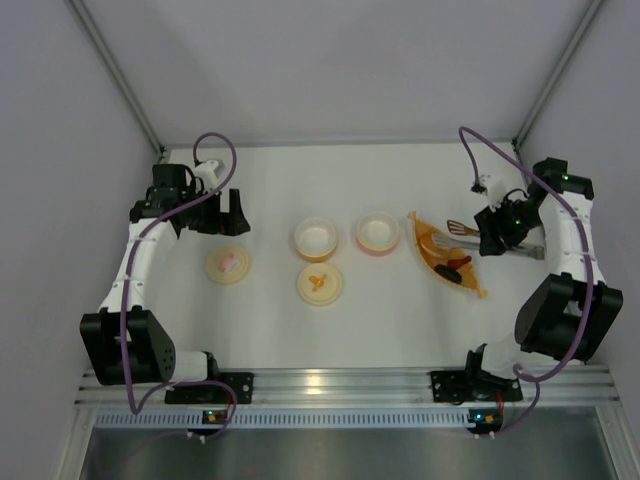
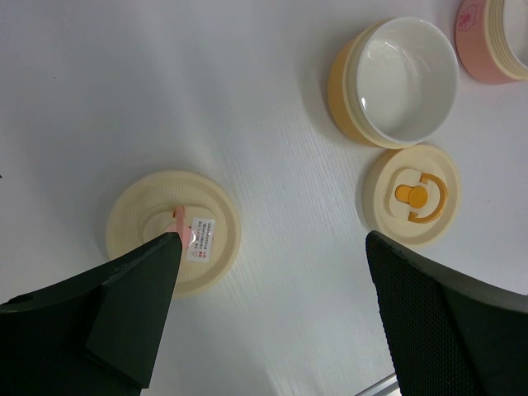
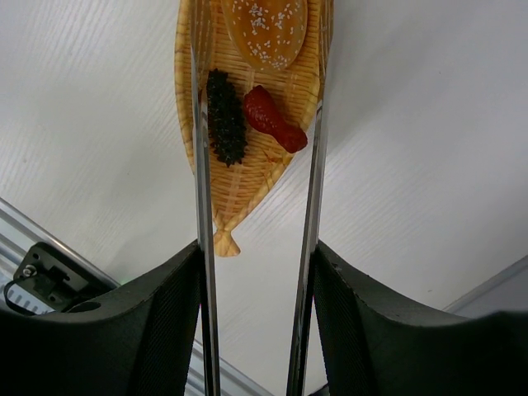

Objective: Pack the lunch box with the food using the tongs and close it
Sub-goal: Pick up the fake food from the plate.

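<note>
Tongs [image 3: 200,206], pinched in the right gripper [image 3: 256,264], hover over the tray [image 3: 247,177] up top: centre on the orange-tan bun-like lump, squeeze gently.

The black left gripper [image 1: 222,214] hangs at ten o'clock, jaws spread wide; the black right gripper [image 1: 493,238], at three o'clock, pinches slim grey metal tongs [image 3: 201,165].

The slim grey metal tongs [image 3: 308,247] are polished and mirror-bright. The orange boat-shaped tray [image 3: 247,177] has a woven, basket-like plastic relief. The orange-tan bun-like lump [image 3: 268,29] looks matt and speckled, the dark brown sausage-like piece [image 3: 224,115] rough and knobbly, and the red bit [image 3: 274,120] glossy. The white table [image 2: 165,82] is matt and finely ribbed.
</note>
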Action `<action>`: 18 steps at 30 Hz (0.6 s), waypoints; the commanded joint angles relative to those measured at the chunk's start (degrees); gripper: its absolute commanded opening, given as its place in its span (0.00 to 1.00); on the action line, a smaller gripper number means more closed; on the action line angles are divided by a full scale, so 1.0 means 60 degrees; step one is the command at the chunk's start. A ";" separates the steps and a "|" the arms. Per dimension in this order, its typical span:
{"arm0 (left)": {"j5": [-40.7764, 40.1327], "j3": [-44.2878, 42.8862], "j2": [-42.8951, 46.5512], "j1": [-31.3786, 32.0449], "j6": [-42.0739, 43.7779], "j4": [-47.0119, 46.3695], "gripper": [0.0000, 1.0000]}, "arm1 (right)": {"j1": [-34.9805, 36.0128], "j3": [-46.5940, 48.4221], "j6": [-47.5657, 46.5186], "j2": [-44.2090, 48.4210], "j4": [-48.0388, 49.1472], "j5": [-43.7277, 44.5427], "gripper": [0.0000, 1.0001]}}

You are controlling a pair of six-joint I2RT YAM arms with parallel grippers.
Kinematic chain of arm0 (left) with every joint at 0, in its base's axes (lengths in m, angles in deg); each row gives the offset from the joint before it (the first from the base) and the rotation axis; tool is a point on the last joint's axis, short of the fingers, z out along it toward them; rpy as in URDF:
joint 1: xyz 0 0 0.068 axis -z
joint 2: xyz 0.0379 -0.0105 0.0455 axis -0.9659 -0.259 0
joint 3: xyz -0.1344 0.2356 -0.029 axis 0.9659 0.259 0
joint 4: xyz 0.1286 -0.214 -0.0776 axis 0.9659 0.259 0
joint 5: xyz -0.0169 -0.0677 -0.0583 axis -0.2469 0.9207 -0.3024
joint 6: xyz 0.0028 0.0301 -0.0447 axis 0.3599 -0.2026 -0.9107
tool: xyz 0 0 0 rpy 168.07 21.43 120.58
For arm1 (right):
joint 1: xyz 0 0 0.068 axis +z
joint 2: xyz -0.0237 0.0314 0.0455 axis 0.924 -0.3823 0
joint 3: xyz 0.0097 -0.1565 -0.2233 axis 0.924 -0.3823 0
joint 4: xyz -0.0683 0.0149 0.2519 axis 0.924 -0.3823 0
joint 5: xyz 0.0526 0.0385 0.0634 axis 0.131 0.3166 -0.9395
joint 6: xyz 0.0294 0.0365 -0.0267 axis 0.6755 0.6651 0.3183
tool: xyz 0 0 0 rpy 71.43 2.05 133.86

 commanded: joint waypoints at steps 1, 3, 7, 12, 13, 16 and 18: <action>0.0040 -0.0257 0.0207 0.0006 0.0066 -0.0027 0.98 | 0.0243 0.0171 0.0024 -0.0030 0.0571 -0.0102 0.52; 0.0026 -0.0243 0.0163 0.0006 0.0066 -0.0042 0.98 | 0.0273 0.0069 0.0038 -0.0030 0.0688 -0.0013 0.52; -0.0091 -0.0272 0.0134 0.0021 0.0124 -0.0042 0.98 | 0.0463 -0.0005 0.0111 -0.0030 0.0717 0.0016 0.52; -0.0076 -0.0301 0.0119 0.0006 0.0124 -0.0056 0.98 | 0.0668 -0.0239 0.0316 -0.0103 0.1141 0.0352 0.52; -0.0091 -0.0301 0.0134 0.0021 0.0110 -0.0057 0.98 | 0.0697 -0.0254 0.0346 -0.0161 0.1200 0.0367 0.52; -0.0091 -0.0301 0.0148 0.0006 0.0110 -0.0042 0.98 | 0.0756 -0.0341 0.0419 -0.0278 0.1347 0.0528 0.52; -0.0106 -0.0301 0.0149 0.0006 0.0124 -0.0042 0.98 | 0.0815 -0.0429 0.0448 -0.0264 0.1420 0.0602 0.52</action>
